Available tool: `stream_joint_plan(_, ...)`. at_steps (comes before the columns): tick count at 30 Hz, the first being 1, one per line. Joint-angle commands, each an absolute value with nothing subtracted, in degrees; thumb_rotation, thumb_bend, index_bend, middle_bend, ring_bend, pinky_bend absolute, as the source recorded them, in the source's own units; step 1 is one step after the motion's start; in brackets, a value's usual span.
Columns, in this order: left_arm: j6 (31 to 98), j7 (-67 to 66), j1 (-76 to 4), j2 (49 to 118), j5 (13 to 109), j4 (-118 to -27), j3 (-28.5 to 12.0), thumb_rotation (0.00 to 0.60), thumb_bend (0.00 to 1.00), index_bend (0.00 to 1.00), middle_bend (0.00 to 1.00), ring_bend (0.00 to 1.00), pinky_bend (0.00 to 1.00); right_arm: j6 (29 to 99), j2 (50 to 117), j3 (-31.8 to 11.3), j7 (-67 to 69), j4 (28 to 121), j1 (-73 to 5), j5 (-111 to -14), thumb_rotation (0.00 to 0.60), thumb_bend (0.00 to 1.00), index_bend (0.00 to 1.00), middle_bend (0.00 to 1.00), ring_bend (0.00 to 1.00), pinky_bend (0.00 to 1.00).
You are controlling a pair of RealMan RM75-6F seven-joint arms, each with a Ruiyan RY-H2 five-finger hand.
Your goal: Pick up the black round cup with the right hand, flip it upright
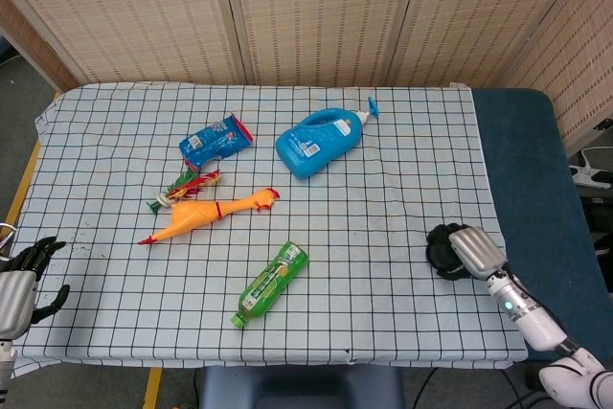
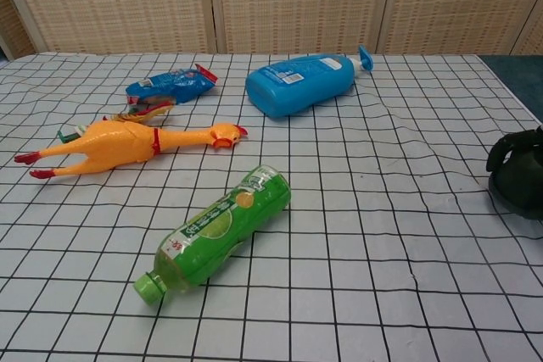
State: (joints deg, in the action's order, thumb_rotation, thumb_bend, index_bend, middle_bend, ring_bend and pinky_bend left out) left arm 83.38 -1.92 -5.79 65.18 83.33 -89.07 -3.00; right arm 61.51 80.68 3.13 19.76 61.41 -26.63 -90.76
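Your right hand (image 1: 471, 250) is wrapped around the black round cup (image 1: 442, 249) at the right side of the checkered tablecloth (image 1: 383, 237), fingers clamped on it from the right. In the chest view the cup (image 2: 519, 177) shows at the far right edge, low by the cloth; you can't tell from either view whether it's upright or tipped, but it's touching the cloth.

Your left hand (image 1: 21, 280) sits at the front-left corner of the table, fingers apart, holding nothing.

Other stuff on the cloth: a blue detergent bottle (image 1: 317, 142) lying on its side toward the back centre, cap end pointing right. A blue snack bag (image 1: 215, 142) to its left. Just in front of that, a small red-green feathered toy, and beside it a yellow rubber chicken (image 1: 206, 215) lying flat, head toward the right. A green drink bottle (image 1: 269, 284) lies on its side nearer the front, cap pointing front-left. All of these are well apart from the cup. A dark blue surface (image 1: 532, 170) runs along the right of the cloth.
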Motion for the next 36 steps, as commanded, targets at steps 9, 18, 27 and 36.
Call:
stream_joint_plan(9, 83.27, -2.01, -5.73, 65.01, 83.12, -89.33, -2.95, 0.600, 0.36, 0.19, 0.14, 0.20, 0.32, 62.45, 80.76, 3.61, 21.64, 60.46, -26.53, -91.52, 0.600, 0.14, 0.21, 0.11, 0.00, 0.02)
stream_joint_plan(18, 82.91, -2.56, -5.86, 64.99, 82.92, -89.58, -2.91, 0.600, 0.35, 0.20, 0.15, 0.21, 0.32, 62.44, 80.33, 3.57, 22.09, 60.44, -26.21, -91.10, 0.600, 0.11, 0.15, 0.08, 0.00, 0.00)
stream_joint_plan(27, 82.82, -2.67, -5.83, 64.88, 82.75, -89.83, -2.89, 0.600, 0.35, 0.20, 0.15, 0.21, 0.32, 61.51, 78.84, 2.74, 17.04, 63.74, -25.37, -88.58, 0.600, 0.11, 0.15, 0.08, 0.00, 0.00)
stream_joint_plan(36, 82.66, -2.88, -5.87, 64.81, 82.65, -90.07, -2.87, 0.600, 0.35, 0.20, 0.15, 0.21, 0.32, 64.09, 80.46, 1.14, 14.54, 63.48, -24.14, -87.42, 0.600, 0.11, 0.46, 0.40, 0.29, 0.36)
